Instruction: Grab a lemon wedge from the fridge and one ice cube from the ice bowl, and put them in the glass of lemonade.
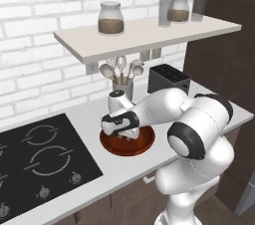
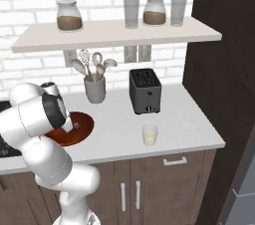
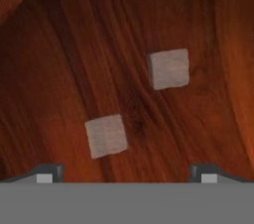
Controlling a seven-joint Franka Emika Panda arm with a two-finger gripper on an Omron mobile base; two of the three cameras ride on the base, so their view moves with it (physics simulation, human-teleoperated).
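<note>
The gripper (image 3: 127, 171) is hanging right over the ice bowl (image 3: 59, 59) with its fingers spread wide, grasping nothing, and two ice cubes are lying on the wood below it. The nearer ice cube (image 3: 105, 136) is sitting just above the finger tips in the hand view, a little towards the left one, and the second cube (image 3: 169, 69) is lying farther up and to the right, well apart from the first.

Here is where it could go wrong. The near cube is not sitting square between the tips, so if the hand is dropping straight down, one finger may be landing on top of it or nudging it away across the smooth wood. A cube this small looks slippery, and a pinch that is off centre could be squirting it out sideways, towards the bowl's sloping wall. Coming down too far is a risk too: the tips could be jamming into the bowl floor. And the carry afterwards looks long, because the glass of lemonade (image 2: 150, 134) is standing on the counter in front of the toaster (image 2: 145, 90), well to the right of the bowl.

As for the pose, the arm is folding low over the counter, elbow bulging out front, forearm reaching back towards the wall, and the hand is pointing down into the bowl, just in front of the utensil cup (image 1: 122, 89).
</note>
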